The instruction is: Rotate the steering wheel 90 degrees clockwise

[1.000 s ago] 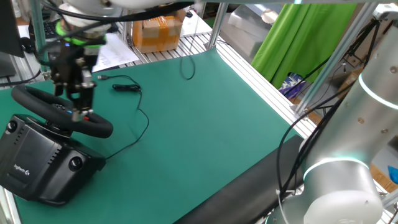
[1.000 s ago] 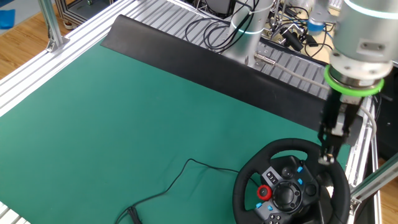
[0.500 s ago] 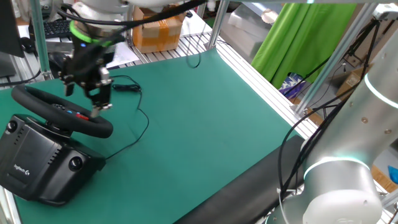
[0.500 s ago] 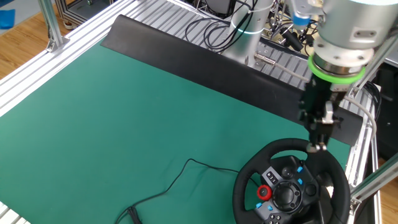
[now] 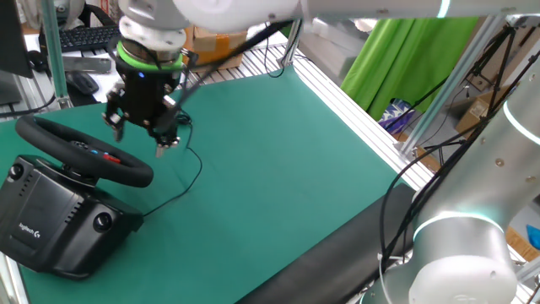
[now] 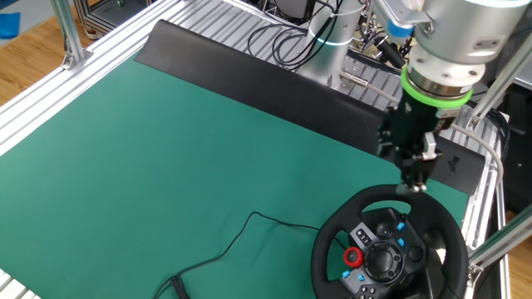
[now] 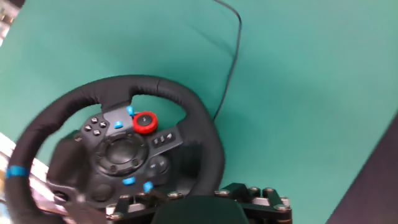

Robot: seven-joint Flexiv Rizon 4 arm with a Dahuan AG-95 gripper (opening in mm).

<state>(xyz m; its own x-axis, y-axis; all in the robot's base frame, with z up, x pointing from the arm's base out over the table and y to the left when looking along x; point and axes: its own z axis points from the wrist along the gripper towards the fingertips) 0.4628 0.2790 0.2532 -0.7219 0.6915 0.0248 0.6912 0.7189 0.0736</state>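
Note:
The steering wheel (image 5: 126, 171) is a black rim on a bulky black base (image 5: 51, 224) at the table's left edge. It also shows in the other fixed view (image 6: 332, 241) and in the hand view (image 7: 202, 134), with a red button (image 7: 145, 122) and a blue stripe (image 7: 17, 170) on the rim. My gripper (image 5: 137, 137) hangs above the rim's far side, clear of it, with its fingers spread and nothing between them. In the other fixed view the gripper (image 6: 413, 178) sits just above the rim's top edge. The hand view shows the hand's fingers at its bottom edge.
A black cable (image 5: 192, 165) runs from the base across the green mat (image 5: 278, 169). A keyboard (image 5: 80, 35), a mouse (image 5: 80, 82) and a cardboard box (image 5: 215, 42) lie beyond the table. A black strip (image 6: 249, 75) lies along one edge. A second arm (image 5: 472, 236) stands at the right.
My gripper was above the wheel rim a second ago. It has since sunk a little and moved sideways toward the table's middle, fingers now a little less spread.

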